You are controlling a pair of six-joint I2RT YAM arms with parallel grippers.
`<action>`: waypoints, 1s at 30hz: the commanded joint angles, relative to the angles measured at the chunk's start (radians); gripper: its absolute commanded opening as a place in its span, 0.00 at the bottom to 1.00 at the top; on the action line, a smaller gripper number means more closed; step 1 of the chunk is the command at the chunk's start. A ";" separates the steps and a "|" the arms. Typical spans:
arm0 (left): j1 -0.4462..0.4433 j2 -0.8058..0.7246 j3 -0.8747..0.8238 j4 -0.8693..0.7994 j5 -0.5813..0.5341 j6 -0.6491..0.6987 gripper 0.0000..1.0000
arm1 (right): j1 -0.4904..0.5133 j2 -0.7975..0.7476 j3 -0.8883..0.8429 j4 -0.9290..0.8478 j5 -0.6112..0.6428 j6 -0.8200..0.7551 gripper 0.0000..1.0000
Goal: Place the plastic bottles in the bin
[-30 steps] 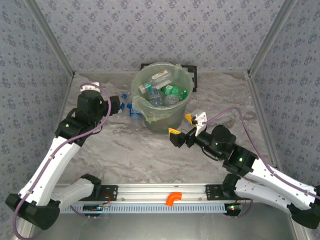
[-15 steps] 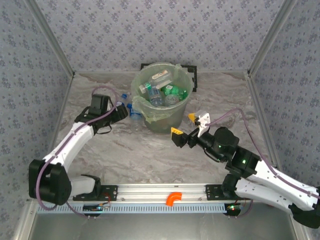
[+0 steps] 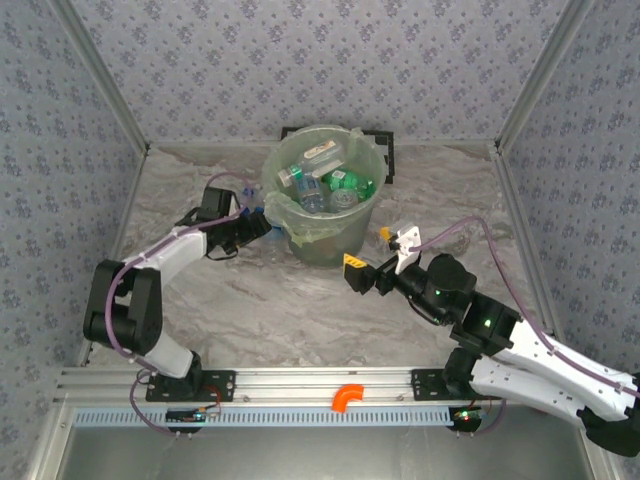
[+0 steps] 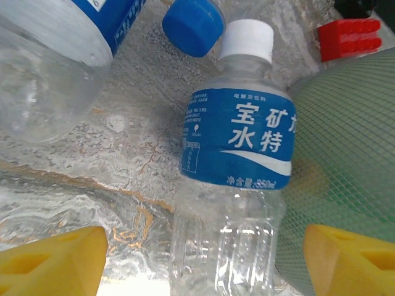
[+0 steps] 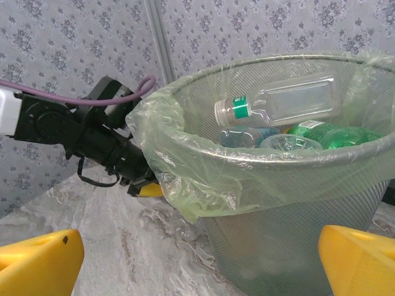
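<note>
From above, you see the bin point(image 3: 330, 245) standing at the far middle of the marble table point(image 3: 250, 310), and several plastic bottles point(image 3: 322, 185) lie inside it. Your left gripper point(image 3: 258, 228) is low on the left side of the bin, just beside its wall. Your right gripper point(image 3: 368, 250) is on the near right side of the bin, its jaws spread wide and holding nothing.

In the left wrist view, the two yellow fingertips point(image 4: 52, 262) stand apart on both sides of a clear water bottle point(image 4: 237, 148) with a white cap and a blue label. There is a gap on each side, so the jaws are open around it and do not grip it. This bottle lies on the table, just beside the green mesh wall of the bin. A second bottle point(image 4: 49, 61) lies more to the left, and a blue cap point(image 4: 193, 26) is near the white one.

In the right wrist view, a clear bottle with a green band point(image 5: 284, 102) lies on top inside the bin, next to a green bottle point(image 5: 327, 132).
</note>
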 commanded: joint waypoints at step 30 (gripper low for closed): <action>0.006 0.125 0.078 0.061 0.079 0.012 0.70 | 0.008 0.027 0.047 -0.004 0.048 -0.018 0.99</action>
